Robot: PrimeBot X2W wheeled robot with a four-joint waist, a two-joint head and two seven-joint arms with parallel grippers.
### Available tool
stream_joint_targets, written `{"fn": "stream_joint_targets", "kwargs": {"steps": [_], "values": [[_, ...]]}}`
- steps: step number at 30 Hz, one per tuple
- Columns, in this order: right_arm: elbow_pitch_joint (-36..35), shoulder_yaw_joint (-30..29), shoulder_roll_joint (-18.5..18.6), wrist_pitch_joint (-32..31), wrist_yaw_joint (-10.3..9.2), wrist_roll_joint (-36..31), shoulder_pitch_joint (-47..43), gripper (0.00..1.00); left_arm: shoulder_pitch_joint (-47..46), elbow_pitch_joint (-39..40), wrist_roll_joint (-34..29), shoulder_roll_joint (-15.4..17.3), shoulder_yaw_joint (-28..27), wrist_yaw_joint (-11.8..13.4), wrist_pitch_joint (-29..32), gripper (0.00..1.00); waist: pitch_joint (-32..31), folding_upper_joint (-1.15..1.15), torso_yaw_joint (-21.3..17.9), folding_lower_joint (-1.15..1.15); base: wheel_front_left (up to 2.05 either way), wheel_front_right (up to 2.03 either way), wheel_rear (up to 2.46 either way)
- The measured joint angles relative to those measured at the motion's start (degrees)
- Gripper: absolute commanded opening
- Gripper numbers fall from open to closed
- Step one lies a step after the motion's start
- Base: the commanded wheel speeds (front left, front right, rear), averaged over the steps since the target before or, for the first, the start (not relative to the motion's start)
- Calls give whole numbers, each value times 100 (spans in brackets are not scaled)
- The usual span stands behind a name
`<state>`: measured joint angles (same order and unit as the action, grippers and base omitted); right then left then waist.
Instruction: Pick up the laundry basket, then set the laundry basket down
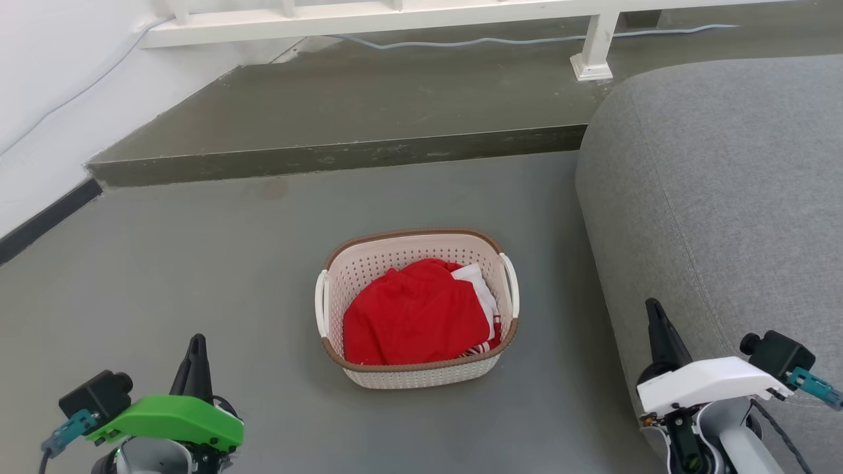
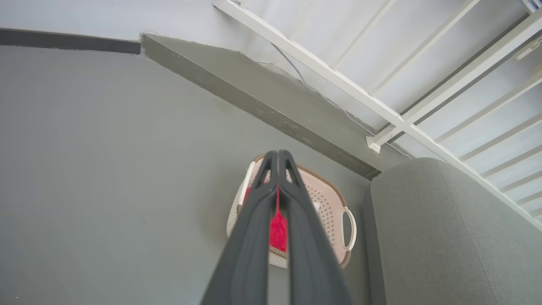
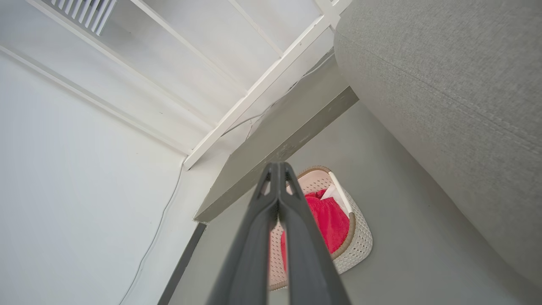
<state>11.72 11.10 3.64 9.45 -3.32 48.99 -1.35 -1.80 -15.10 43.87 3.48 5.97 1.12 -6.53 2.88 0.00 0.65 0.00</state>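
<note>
You see a perforated matt plastic laundry basket holding soft red cloth; at three o'clock, a coarse-woven grey sofa.

one laundry basket, one red garment, one sofa, two grippers

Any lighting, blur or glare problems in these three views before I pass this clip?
Head view: soft even light, sharp, only a faint shadow beside the laundry basket, no glare. Left wrist view: the left hand looks soft near the bottom edge and covers the basket's middle. Right wrist view: the white wall is nearly washed out; the right hand is likewise soft up close.
</note>
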Motion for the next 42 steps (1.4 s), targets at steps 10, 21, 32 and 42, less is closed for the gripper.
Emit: {"fn": "stream_joint_targets", "kwargs": {"steps": [10,21,32,42], "values": [[4,-174,48,-152,129,691,21,0,-3,-18,671,-27,-142,-115,191,0,-38,0,-8,0,0,0,0],[25,-360,98,-325,281,1446,90,0,-7,-30,1410,-42,-296,-214,382,0,-80,0,-18,0,0,0,0],[68,-526,145,-459,403,2132,122,0,-18,-46,2086,-62,-438,-348,576,0,-118,0,-27,0,0,0,0],[113,-694,178,-601,535,2813,201,0,-29,-53,2766,-75,-593,-470,724,0,-157,0,-36,0,0,0,0]]}}
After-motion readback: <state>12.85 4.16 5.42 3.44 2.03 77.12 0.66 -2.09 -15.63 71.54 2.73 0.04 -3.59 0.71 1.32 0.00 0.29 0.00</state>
